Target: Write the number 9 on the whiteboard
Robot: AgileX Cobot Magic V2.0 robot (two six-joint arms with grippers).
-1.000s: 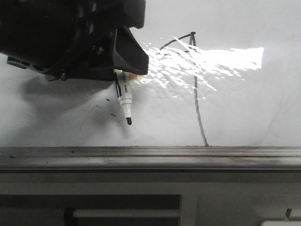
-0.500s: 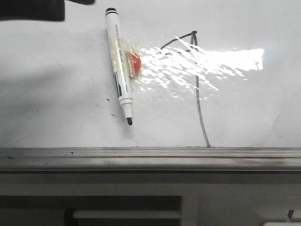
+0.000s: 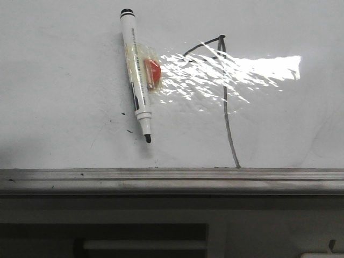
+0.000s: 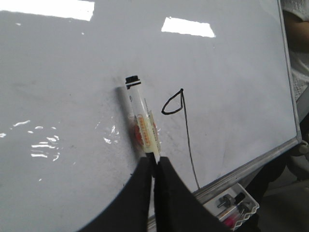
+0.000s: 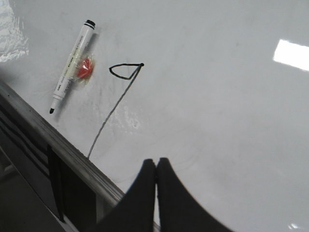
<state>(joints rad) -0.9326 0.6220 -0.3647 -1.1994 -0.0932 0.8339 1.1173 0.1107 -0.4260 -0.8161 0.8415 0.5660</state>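
Observation:
The whiteboard (image 3: 64, 80) is glossy white with glare. The number 9 (image 3: 226, 102) is a thin black line, a long stroke with a small angular loop at its top; it also shows in the left wrist view (image 4: 187, 125) and the right wrist view (image 5: 113, 104). A white marker (image 3: 136, 80) with a red and yellow piece (image 3: 153, 73) taped to it rests on the board left of the 9, tip down, held by nothing. My left gripper (image 4: 154, 162) is shut and empty, off the board, its fingers hiding the marker's (image 4: 140, 118) tip. My right gripper (image 5: 156, 163) is shut and empty over the board, right of the 9.
A grey metal ledge (image 3: 172, 180) runs along the board's lower edge, with dark shelving below. A small wire tray (image 4: 234, 205) with pens hangs under the ledge. Tiny black specks (image 3: 129, 130) lie left of the marker's tip.
My left arm, which covered the marker's upper part a second ago, has drawn up and left out of the front view. The marker stays on the board where it was.

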